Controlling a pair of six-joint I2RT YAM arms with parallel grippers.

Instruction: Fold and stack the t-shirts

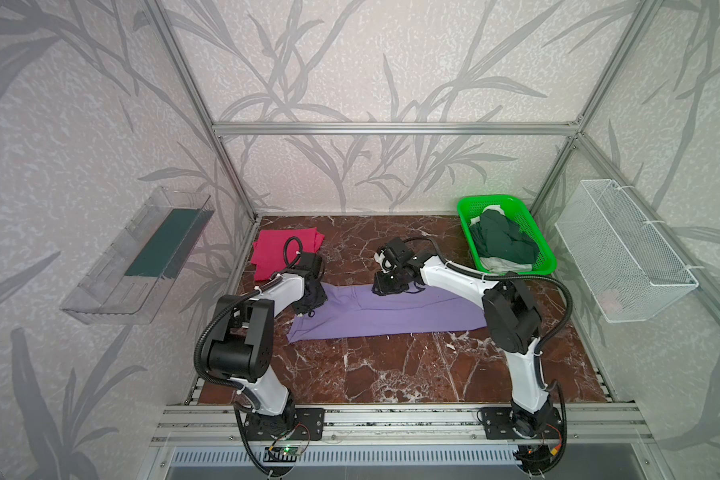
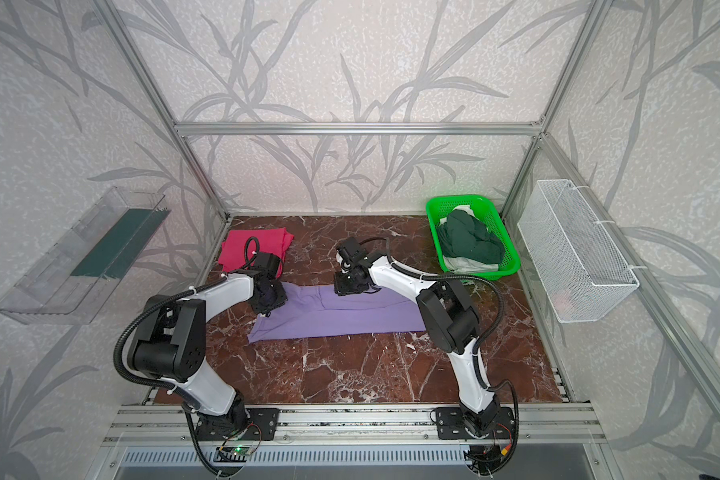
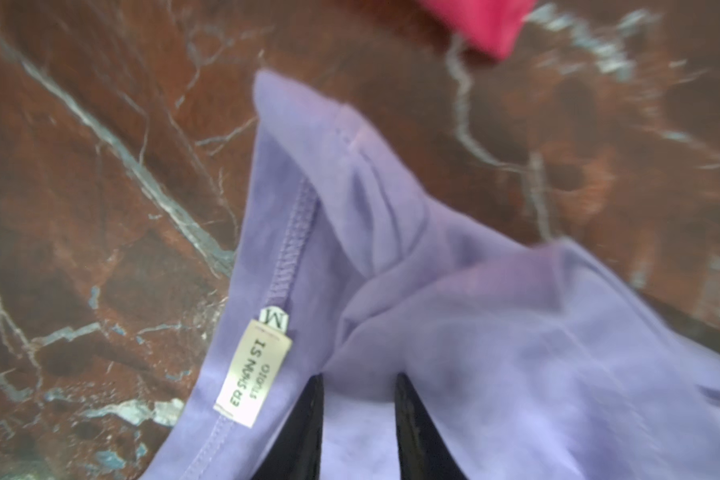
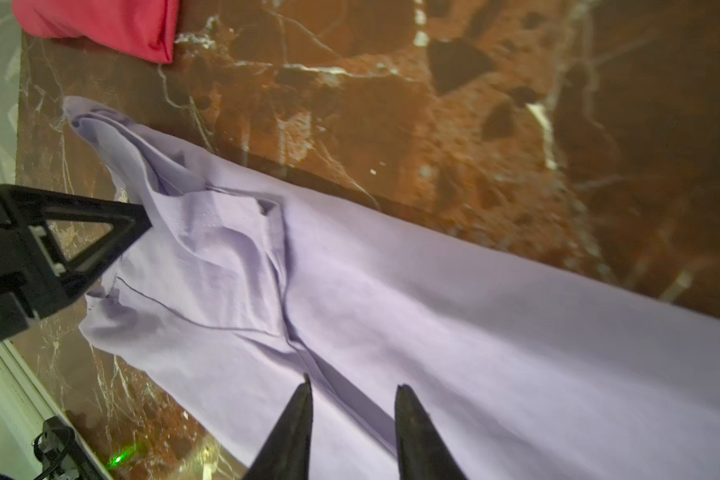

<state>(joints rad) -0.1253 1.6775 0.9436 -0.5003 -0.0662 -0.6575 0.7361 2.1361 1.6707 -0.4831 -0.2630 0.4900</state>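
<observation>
A lavender t-shirt [image 1: 391,313] [image 2: 341,311] lies as a long folded strip across the middle of the marble table, in both top views. My left gripper [image 1: 312,305] [image 3: 360,376] is at its left end, part open low over bunched fabric beside the neck label [image 3: 254,374]. One of its fingers [image 4: 113,228] shows in the right wrist view, touching the raised collar end. My right gripper [image 1: 385,286] [image 4: 352,382] hovers over the strip's far edge, open, with a flat crease below it. A folded magenta-red t-shirt [image 1: 275,249] [image 4: 100,20] rests at the back left.
A green mesh basket [image 1: 545,257] at the back right holds a dark green garment [image 1: 501,241] over a white one [image 1: 495,264]. A white wire basket [image 1: 624,249] hangs on the right wall. A clear bin [image 1: 138,257] hangs on the left wall.
</observation>
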